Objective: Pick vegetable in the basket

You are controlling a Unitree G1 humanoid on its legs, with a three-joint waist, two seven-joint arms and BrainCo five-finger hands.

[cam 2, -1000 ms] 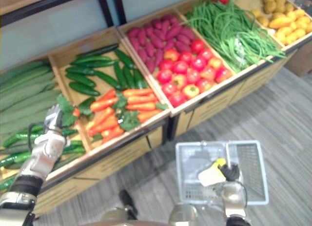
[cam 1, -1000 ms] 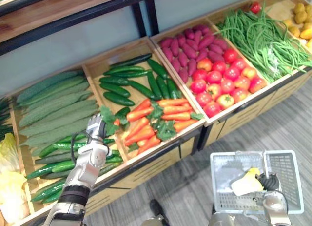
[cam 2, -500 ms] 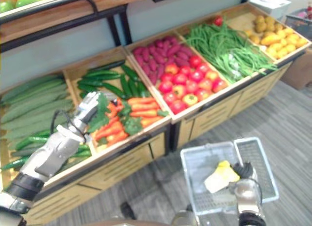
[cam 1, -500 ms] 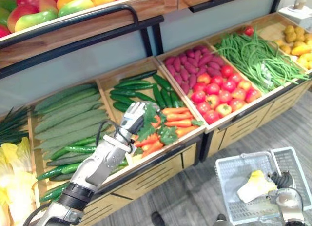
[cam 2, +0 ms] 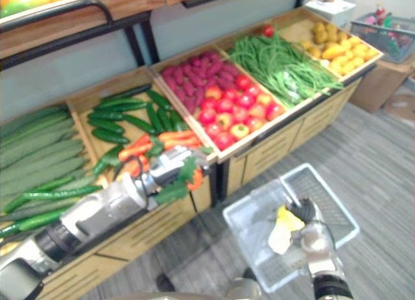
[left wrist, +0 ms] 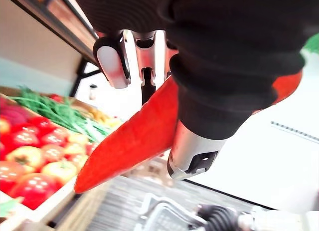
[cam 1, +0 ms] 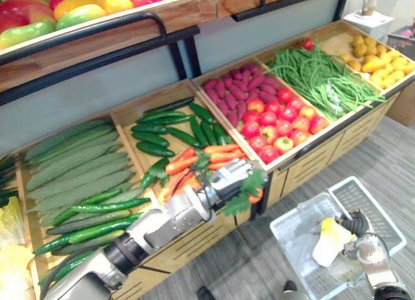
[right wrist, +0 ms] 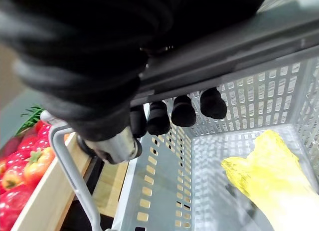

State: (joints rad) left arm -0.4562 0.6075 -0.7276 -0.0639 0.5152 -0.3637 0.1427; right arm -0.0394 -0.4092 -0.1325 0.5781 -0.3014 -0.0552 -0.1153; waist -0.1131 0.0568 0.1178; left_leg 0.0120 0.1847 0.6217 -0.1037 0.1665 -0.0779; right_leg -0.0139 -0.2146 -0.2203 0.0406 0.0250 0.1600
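Note:
My left hand (cam 1: pixel 224 182) is shut on an orange carrot (left wrist: pixel 134 136) with green leaves (cam 1: pixel 245 185). It hovers just past the front edge of the carrot crate (cam 1: pixel 194 161), left of the basket. The grey plastic basket (cam 1: pixel 293 217) hangs low at the right over the floor. My right hand (cam 1: pixel 360 240) has its fingers (right wrist: pixel 172 112) curled round the basket's handle (right wrist: pixel 209 51). A pale yellow leafy vegetable (cam 1: pixel 329 242) lies inside the basket.
The wooden stand holds crates of cucumbers (cam 1: pixel 78 164), purple sweet potatoes (cam 1: pixel 233 96), tomatoes (cam 1: pixel 279 122), green beans (cam 1: pixel 321 76) and yellow produce (cam 1: pixel 379 54). A black rail (cam 1: pixel 97 34) and a fruit shelf run above. Grey floor (cam 1: pixel 382 151) lies before the stand.
My left hand has lifted the leafy carrot out of the crate and carried it right, toward the basket. The camera has shifted too.

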